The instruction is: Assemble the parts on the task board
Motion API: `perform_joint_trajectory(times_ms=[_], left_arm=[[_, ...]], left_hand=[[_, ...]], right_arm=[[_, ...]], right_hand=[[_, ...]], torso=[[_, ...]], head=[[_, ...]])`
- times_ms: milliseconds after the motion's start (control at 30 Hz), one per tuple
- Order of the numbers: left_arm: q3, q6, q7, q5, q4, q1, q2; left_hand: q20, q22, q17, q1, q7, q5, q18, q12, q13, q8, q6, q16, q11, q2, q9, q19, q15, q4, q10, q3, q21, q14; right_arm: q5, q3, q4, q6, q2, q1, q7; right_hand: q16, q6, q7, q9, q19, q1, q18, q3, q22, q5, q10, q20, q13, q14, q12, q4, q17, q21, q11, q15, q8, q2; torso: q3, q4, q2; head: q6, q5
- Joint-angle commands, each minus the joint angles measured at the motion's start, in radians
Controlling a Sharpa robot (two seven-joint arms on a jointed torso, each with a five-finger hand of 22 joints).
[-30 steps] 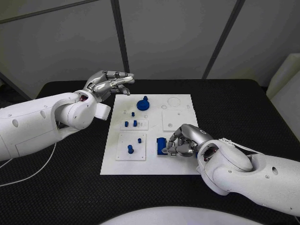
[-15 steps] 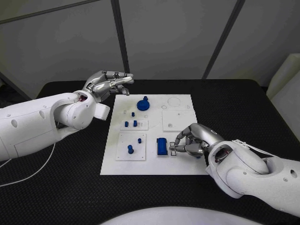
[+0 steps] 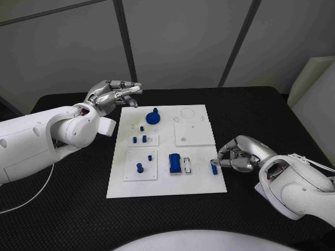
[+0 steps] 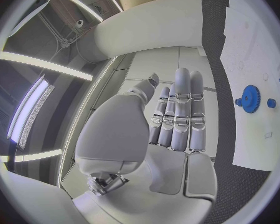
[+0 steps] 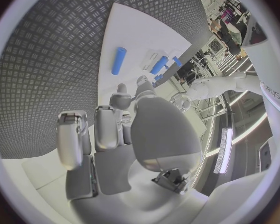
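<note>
The task board (image 3: 167, 157) lies in the middle of the frame on the black bench (image 3: 288, 110), with blue parts spread over it. A blue gear (image 3: 153, 116) stands in its upper part, small pegs (image 3: 143, 139) sit on a raised plate below it, another peg (image 3: 140, 168) stands in the lower-left plate, and a blue block (image 3: 174, 164) lies beside the slotted holder at lower centre. A small blue cylinder (image 3: 214, 167) lies at the board's right edge, just beside the right robot hand (image 3: 239, 154), whose fingers are curled close to it; whether they pinch it I cannot tell. The left robot hand (image 3: 113, 93), at upper left beyond the board's corner, holds nothing, its fingers loosely bent. These parts look like light, rigid plastic, smooth enough to roll or slip, so the cylinder is probably best pinched across its middle.
</note>
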Motion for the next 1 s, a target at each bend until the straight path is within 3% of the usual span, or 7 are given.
perform_joint_trajectory(times_ms=[33, 133, 300, 667, 1000], left_arm=[[0.0, 0.011, 0.006, 0.002, 0.003, 0.001, 0.001], [0.0, 0.012, 0.007, 0.002, 0.004, 0.0, 0.0], [0.0, 0.013, 0.009, 0.002, 0.004, -0.001, -0.001], [0.0, 0.013, 0.01, 0.002, 0.004, -0.001, -0.002], [0.0, 0.016, 0.008, 0.002, 0.003, -0.002, -0.002]], left_hand=[[-0.003, -0.001, 0.002, 0.001, -0.001, -0.003, -0.025, -0.003, 0.001, -0.004, -0.007, -0.005, -0.002, 0.006, -0.002, 0.006, 0.0, -0.001, -0.006, -0.006, -0.004, 0.003], [-0.003, -0.001, 0.002, 0.001, -0.001, -0.003, -0.025, -0.003, 0.001, -0.004, -0.007, -0.005, -0.002, 0.007, -0.002, 0.006, 0.0, -0.001, -0.006, -0.006, -0.004, 0.003], [-0.003, -0.002, 0.002, 0.002, -0.001, -0.003, -0.025, -0.003, 0.001, -0.004, -0.007, -0.005, -0.002, 0.008, -0.002, 0.006, 0.0, -0.002, -0.006, -0.006, -0.004, 0.002], [-0.003, -0.002, 0.002, 0.002, -0.001, -0.003, -0.025, -0.003, 0.001, -0.004, -0.007, -0.005, -0.002, 0.008, -0.002, 0.006, 0.0, -0.002, -0.006, -0.006, -0.004, 0.002], [-0.003, -0.002, 0.002, 0.002, -0.001, -0.003, -0.025, -0.003, 0.001, -0.004, -0.007, -0.005, -0.002, 0.008, -0.002, 0.006, 0.0, -0.002, -0.006, -0.006, -0.004, 0.002]], right_arm=[[-0.111, 0.0, -0.006, 0.083, 0.0, -0.001, -0.067], [-0.137, -0.001, -0.013, 0.094, 0.007, -0.001, -0.085], [-0.162, -0.001, -0.028, 0.111, 0.028, -0.005, -0.108], [-0.168, -0.001, -0.053, 0.136, 0.073, -0.038, -0.127], [-0.169, -0.001, -0.066, 0.137, 0.1, -0.045, -0.131]], right_hand=[[-0.005, 0.009, -0.001, 0.001, 0.106, -0.005, -0.015, -0.006, 0.263, 0.007, -0.002, 0.005, 0.0, 0.022, -0.003, 0.0, 0.001, 0.003, 0.001, 0.004, 0.006, 0.0], [-0.005, 0.01, -0.002, 0.001, 0.106, -0.004, -0.015, -0.007, 0.263, 0.007, 0.001, 0.005, 0.007, 0.022, 0.006, -0.001, 0.002, 0.003, 0.001, 0.004, 0.007, -0.001], [-0.001, 0.011, -0.002, 0.002, 0.106, -0.004, -0.015, -0.01, 0.263, 0.007, 0.01, 0.005, 0.026, 0.024, 0.033, 0.0, 0.01, 0.003, 0.0, 0.003, 0.006, -0.004], [0.002, 0.012, -0.002, 0.002, 0.106, -0.004, -0.015, -0.011, 0.263, 0.007, 0.015, 0.005, 0.035, 0.025, 0.045, 0.001, 0.015, 0.003, 0.0, 0.003, 0.006, -0.004], [0.004, 0.019, -0.008, 0.003, 0.106, 0.023, -0.015, -0.005, 0.263, 0.015, 0.02, 0.001, 0.045, 0.026, 0.056, -0.004, 0.021, 0.003, -0.005, -0.001, 0.004, 0.014]], torso=[[0.0012, -0.0067, -0.003], [0.002, -0.008, -0.004], [0.0017, -0.0039, -0.003], [0.0017, -0.0069, -0.002], [0.002, -0.0054, -0.002]], head=[[-0.004, -0.005], [-0.007, -0.007], [-0.008, -0.01], [-0.013, -0.005], [-0.011, -0.005]])
